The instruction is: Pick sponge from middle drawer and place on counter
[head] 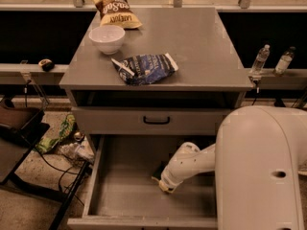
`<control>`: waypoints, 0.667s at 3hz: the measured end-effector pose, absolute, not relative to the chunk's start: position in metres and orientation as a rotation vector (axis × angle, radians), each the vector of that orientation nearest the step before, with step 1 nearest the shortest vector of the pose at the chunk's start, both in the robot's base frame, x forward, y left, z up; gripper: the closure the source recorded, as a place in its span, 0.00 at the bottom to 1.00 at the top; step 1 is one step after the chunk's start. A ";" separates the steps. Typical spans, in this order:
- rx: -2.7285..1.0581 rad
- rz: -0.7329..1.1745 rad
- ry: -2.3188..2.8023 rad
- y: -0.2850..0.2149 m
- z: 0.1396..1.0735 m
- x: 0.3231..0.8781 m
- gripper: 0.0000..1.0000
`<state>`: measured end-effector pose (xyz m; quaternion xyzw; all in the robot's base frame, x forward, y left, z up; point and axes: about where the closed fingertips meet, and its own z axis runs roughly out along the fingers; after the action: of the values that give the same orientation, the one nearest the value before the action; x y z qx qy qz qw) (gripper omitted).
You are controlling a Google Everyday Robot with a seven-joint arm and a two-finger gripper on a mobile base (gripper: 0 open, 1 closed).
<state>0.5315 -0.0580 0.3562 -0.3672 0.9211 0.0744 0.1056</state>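
The middle drawer (122, 195) is pulled open below the cabinet, grey with tall side walls and a bare floor. My white arm reaches down into it from the right. The gripper (164, 182) is low over the drawer floor, right of centre. The sponge (159, 176) shows as a small dark block with a yellow edge right at the gripper's tip, mostly hidden by the wrist. The counter (201, 42) is the broad grey top of the cabinet.
On the counter lie a white bowl (107, 38), a yellow-brown snack bag (114, 8) and a blue foil snack bag (144, 68). A shallower closed drawer with a black handle (156, 120) sits above. Two bottles (259, 60) stand at right. Clutter and cables lie on the floor at left.
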 end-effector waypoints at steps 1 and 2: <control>-1.079 0.168 2.691 -0.060 0.383 0.533 1.00; -1.050 0.177 2.650 -0.062 0.414 0.527 1.00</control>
<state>0.5272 -0.0618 0.4143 -0.3638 0.9185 0.0615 0.1422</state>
